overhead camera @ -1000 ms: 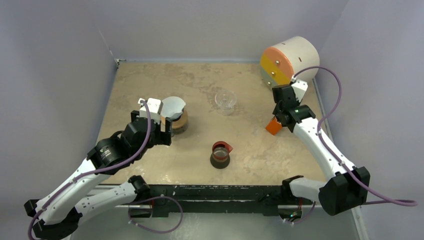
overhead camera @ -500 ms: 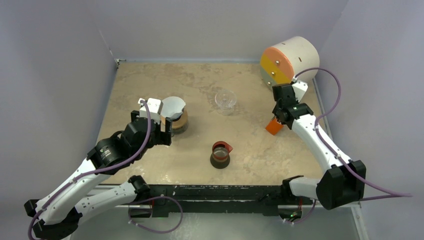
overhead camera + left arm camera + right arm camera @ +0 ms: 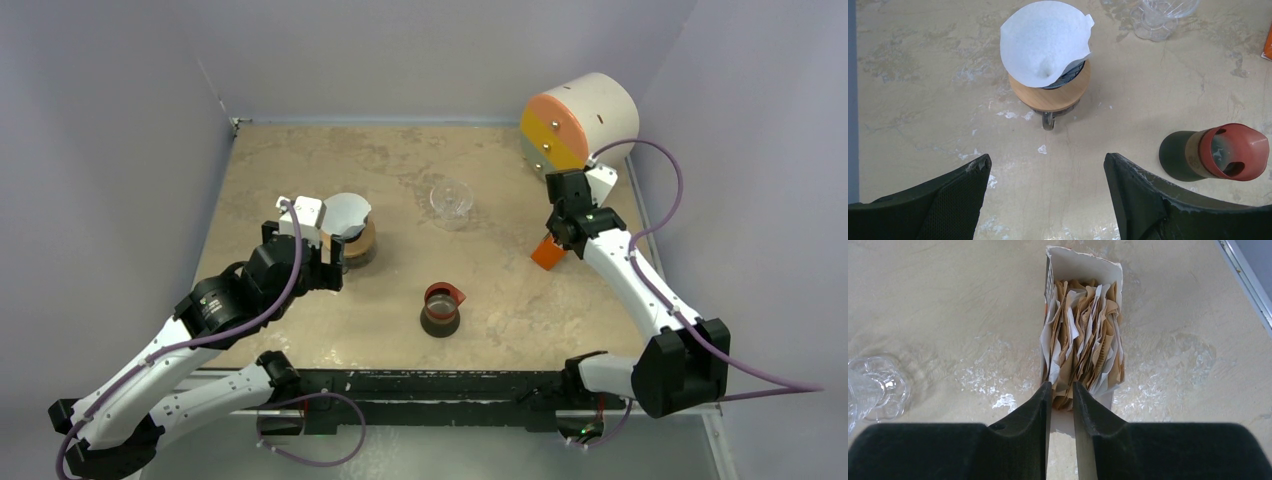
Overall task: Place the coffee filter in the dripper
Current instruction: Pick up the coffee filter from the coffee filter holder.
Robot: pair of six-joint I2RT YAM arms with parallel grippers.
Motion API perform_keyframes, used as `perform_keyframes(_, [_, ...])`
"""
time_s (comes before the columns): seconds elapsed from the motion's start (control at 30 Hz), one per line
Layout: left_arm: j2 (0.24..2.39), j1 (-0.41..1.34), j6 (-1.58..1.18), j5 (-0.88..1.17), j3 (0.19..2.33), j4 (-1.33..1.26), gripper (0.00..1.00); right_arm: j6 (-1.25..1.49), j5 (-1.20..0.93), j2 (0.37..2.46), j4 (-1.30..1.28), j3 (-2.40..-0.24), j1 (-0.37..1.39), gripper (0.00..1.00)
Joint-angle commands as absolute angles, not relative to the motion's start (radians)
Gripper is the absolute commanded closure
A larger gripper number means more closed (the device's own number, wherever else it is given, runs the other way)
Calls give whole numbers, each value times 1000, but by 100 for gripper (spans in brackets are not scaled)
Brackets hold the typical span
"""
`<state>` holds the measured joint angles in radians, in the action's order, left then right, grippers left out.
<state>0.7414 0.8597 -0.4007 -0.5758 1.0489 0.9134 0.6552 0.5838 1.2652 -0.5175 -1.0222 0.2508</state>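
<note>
Coffee filter (image 3: 1044,42) seated in dripper (image 3: 1068,75) on wooden ring (image 3: 1050,94), left half of counter (image 3: 923,75).
Left gripper (image 3: 1046,159) spread wide, empty, near it; right gripper (image 3: 1062,387) almost pressed together over filter box (image 3: 1083,266), grip unclear.

I counted two arms, the left arm (image 3: 200,310) and the right arm (image 3: 640,290), with one gripper apiece: the left gripper (image 3: 1046,160) and the right gripper (image 3: 1061,387). On the one table (image 3: 400,160) I made out one filter (image 3: 1043,42), one dripper (image 3: 1070,75), one ring (image 3: 1053,95), one cup (image 3: 1158,15), one jug (image 3: 1218,155), one drum (image 3: 580,120) and one box (image 3: 1083,262) (its papers (image 3: 1088,340) were too crammed for me to count).
</note>
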Motion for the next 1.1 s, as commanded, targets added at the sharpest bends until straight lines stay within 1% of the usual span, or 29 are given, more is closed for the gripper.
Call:
perform_keyframes(0.0, [740,855,-393,-572,1055,893,17,679,604,1260,-505,-1014,242,76])
perform_keyframes(0.2, [744,854,-393,-573,1055,891,17,680,607,1263,-502,-1010,241,82])
perform_keyframes(0.33, [745,854,-393,-572,1055,891,17,678,605,1260,-503,-1011,241,92])
perform_keyframes(0.4, [745,855,-393,-572,1055,891,17,674,604,1255,-503,-1011,242,99])
perform_keyframes(0.43, [746,855,-393,-572,1056,891,17,674,604,1253,-501,-1010,241,100])
perform_keyframes(1.07, [745,854,-391,-572,1055,891,17,614,560,1168,-474,-1041,241,100])
